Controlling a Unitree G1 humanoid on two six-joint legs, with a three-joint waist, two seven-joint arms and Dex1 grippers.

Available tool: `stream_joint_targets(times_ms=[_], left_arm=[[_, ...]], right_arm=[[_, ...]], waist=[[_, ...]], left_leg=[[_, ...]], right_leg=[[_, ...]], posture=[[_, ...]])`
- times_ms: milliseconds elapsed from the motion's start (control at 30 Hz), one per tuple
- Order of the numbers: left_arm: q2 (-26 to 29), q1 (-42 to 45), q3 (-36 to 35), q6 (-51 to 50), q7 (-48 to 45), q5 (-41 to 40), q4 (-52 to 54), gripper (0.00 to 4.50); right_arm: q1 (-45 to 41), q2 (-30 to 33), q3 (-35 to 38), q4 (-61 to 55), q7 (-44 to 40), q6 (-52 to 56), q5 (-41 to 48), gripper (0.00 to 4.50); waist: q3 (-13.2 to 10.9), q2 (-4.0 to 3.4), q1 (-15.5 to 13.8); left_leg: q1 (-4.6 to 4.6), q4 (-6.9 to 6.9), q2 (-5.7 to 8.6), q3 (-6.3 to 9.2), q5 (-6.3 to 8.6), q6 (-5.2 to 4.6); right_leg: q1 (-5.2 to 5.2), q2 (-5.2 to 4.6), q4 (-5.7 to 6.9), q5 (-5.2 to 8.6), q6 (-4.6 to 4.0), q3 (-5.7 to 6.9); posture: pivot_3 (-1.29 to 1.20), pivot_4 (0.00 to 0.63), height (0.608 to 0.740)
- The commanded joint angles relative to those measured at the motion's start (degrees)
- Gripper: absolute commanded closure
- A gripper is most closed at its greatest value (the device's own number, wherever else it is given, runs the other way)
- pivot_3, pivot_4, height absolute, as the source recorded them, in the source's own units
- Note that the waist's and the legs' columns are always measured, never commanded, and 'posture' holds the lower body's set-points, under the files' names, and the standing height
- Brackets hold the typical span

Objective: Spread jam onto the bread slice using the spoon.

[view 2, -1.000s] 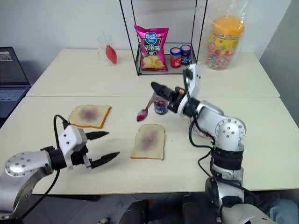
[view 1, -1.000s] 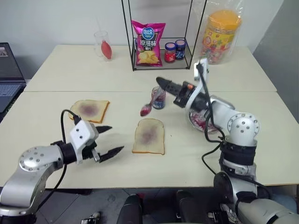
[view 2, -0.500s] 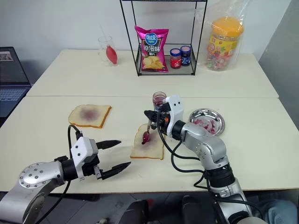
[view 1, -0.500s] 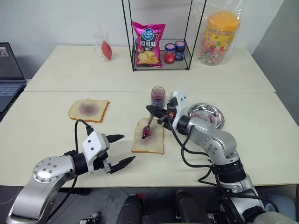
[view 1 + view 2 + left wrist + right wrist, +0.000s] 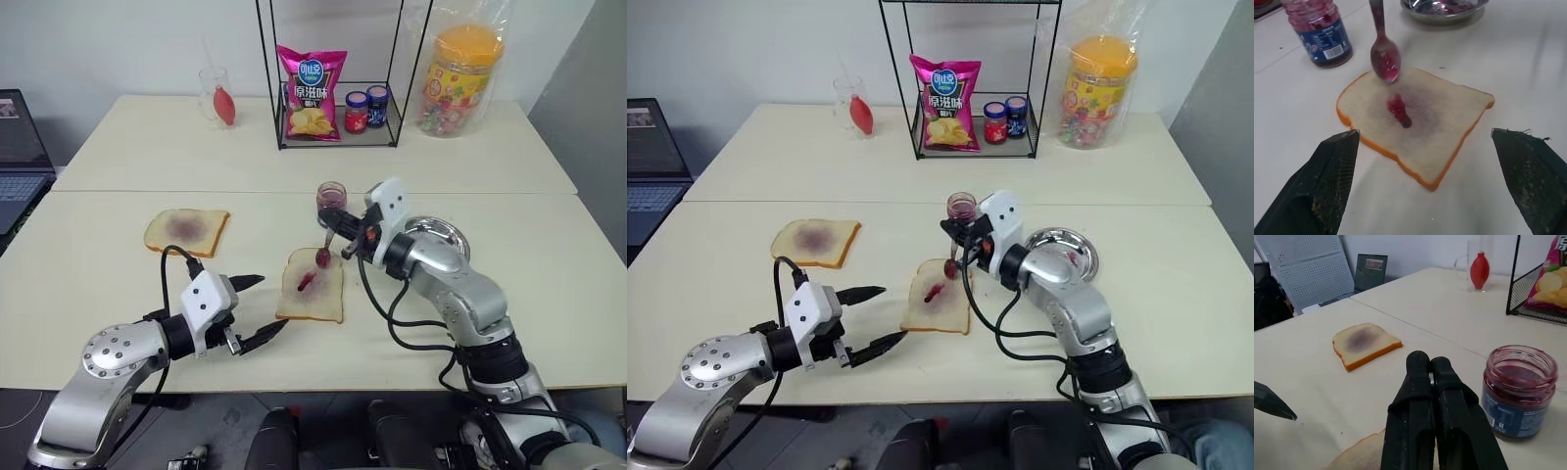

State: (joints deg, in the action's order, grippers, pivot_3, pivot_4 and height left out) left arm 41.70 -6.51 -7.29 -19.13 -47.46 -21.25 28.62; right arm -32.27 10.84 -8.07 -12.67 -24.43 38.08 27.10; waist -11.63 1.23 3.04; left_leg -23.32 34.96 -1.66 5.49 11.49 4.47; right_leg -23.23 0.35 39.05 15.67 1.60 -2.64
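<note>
We are mid-spread: our right pincer (image 5: 343,247), clamped on the spoon (image 5: 1383,51), holds its jam-smeared bowl at the far edge of the bread slice (image 5: 1415,122), where a red dab already lies (unspread). Next we should drag the bowl flat across the crumb. Our left pincer (image 5: 253,309) waits open just beside the slice. The jam (image 5: 332,203) jar stands just behind; nothing blocks the counter (image 5: 118,255).

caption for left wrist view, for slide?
Jam-smeared spoon poised over the bread slice bearing a fresh jam dab, jam jar behind.
</note>
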Motion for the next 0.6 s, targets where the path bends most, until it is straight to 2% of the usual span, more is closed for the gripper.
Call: stream_joint_targets(times_ms=[33, 167, 300, 600], left_arm=[[0.2, -0.4, -2.6, 2.2, 0.1, -0.1, 0.4, 0.00], [0.0, -1.2, -3.3, 3.3, 0.1, -0.1, 0.0, 0.00], [0.1, -1.7, -4.0, 3.3, -0.1, -0.6, -0.7, 0.00], [0.6, -1.5, -4.1, 2.7, -0.7, -1.1, -1.1, 0.00]], right_arm=[[-1.0, -3.8, 5.6, -5.1, 2.9, 9.1, 10.4, 4.48], [0.7, -8.5, 8.5, -3.4, 6.8, 14.5, 15.2, 4.48], [1.6, -12.2, 9.4, 0.9, 8.9, 14.8, 15.5, 4.48], [1.8, -12.3, 8.7, 11.0, 7.4, 9.1, 10.7, 4.48]], waist=[[0.0, 0.00, 0.0], [0.0, -0.01, 0.2], [0.0, -0.01, 0.2], [0.0, -0.01, 0.2]], left_leg=[[0.00, 0.00, -0.01, 0.01, 0.00, 0.00], [0.05, -0.02, -0.06, 0.01, 0.00, 0.00], [0.06, -0.02, -0.06, -0.01, 0.00, 0.00], [0.06, -0.02, -0.05, -0.05, 0.00, 0.00]], right_leg=[[0.00, 0.01, 0.00, 0.00, -0.01, 0.00], [0.00, 0.06, 0.03, -0.02, -0.08, -0.01], [0.00, 0.07, 0.02, -0.02, -0.09, -0.03], [-0.01, 0.07, 0.01, -0.02, -0.09, -0.05]], posture=[[0.00, 0.150, 0.740], [0.00, 0.150, 0.740], [0.00, 0.150, 0.740], [0.00, 0.150, 0.740]])
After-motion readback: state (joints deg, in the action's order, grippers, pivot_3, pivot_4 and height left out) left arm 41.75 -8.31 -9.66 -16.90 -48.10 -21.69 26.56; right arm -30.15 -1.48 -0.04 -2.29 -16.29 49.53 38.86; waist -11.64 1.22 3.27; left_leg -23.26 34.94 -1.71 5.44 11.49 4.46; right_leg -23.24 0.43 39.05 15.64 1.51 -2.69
